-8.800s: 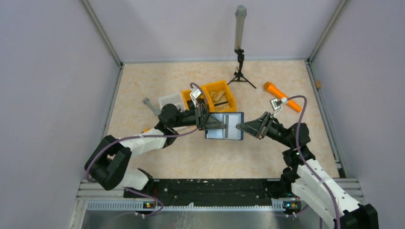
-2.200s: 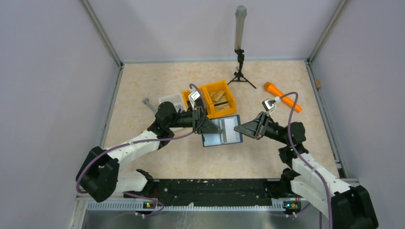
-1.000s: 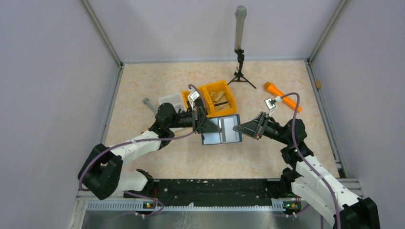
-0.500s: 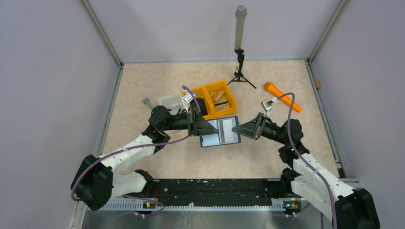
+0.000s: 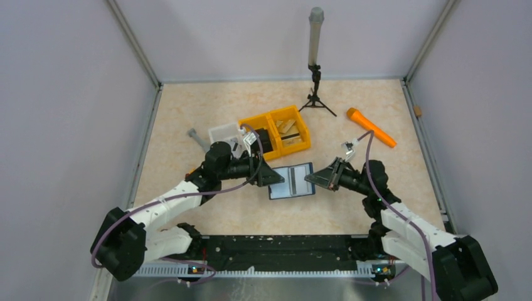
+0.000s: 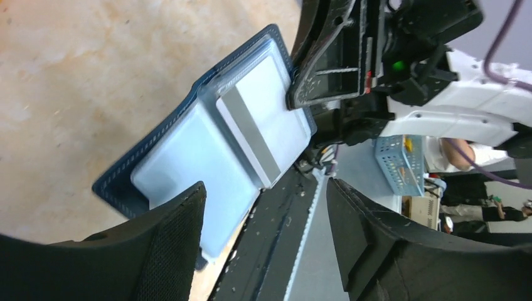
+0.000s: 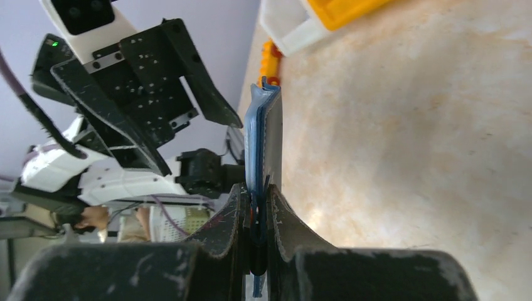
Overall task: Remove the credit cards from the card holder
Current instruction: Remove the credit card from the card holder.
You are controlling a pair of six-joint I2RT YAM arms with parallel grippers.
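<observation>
The right claw [image 7: 256, 207] is being pressed together on the right-hand edge of the card holder [image 5: 282, 183], and the opened wallet is being held out from that pinch toward the left arm. The left claw [image 6: 263, 194] is being kept spread, with nothing gripped, and the holder's left half is lying just ahead of its fingertips.

The holder is being kept about the middle of the desk [image 5: 207, 113], somewhat nearer the near edge than the far one. Its long axis is running left to right between the two claws, roughly parallel to the near edge. It is being held well above the desk, not rested on it.

A pale credit card [image 6: 270, 94] with a grey stripe is being carried in the pocket of the half next to the right claw, so it lies across the fold from the left claw. The right claw is therefore judged the one for the pull, once the left claw has taken hold of the holder's left side.
</observation>
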